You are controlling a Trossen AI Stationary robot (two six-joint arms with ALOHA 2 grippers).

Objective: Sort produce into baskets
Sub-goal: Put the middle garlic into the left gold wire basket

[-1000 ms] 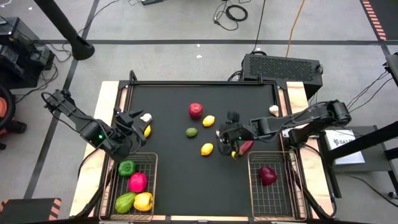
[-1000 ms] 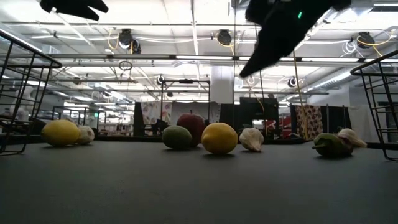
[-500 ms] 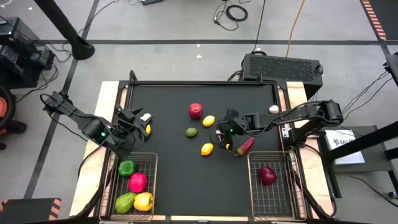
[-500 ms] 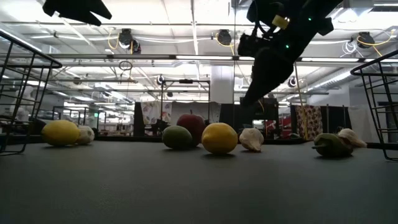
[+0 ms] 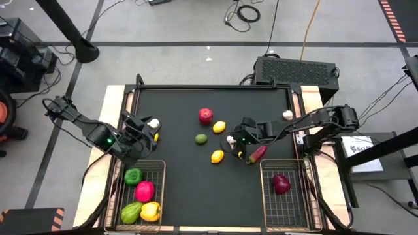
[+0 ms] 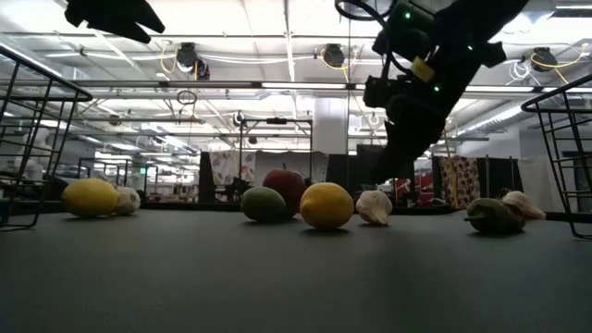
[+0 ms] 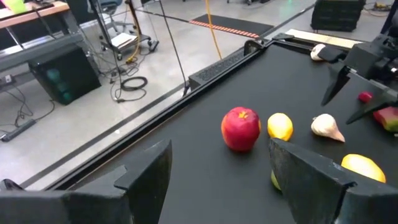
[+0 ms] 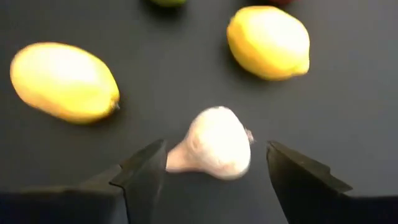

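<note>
My right gripper (image 5: 233, 141) is open and hangs low over a white garlic bulb (image 5: 231, 138) lying on the black mat; in the right wrist view its fingers stand on either side of the bulb (image 8: 214, 144) without touching it. Around it lie two lemons (image 5: 219, 126) (image 5: 217, 156), a lime (image 5: 201, 138), a red apple (image 5: 206, 116) and a pink-red pepper (image 5: 258, 153). My left gripper (image 5: 142, 132) is open and empty at the mat's left side, above another garlic bulb (image 5: 154, 123) and a lemon (image 5: 155, 137).
The left wire basket (image 5: 159, 171) holds green, pink and yellow peppers. The right basket (image 5: 266, 196) holds one dark red piece (image 5: 281, 184). Another garlic bulb (image 5: 287, 115) lies at the mat's right edge. The mat's near middle is bare.
My right gripper has moved away from the pink-red pepper, toward the table's left and far side and downward, until its open fingers stand around the garlic bulb. The pepper has stayed on the mat.
</note>
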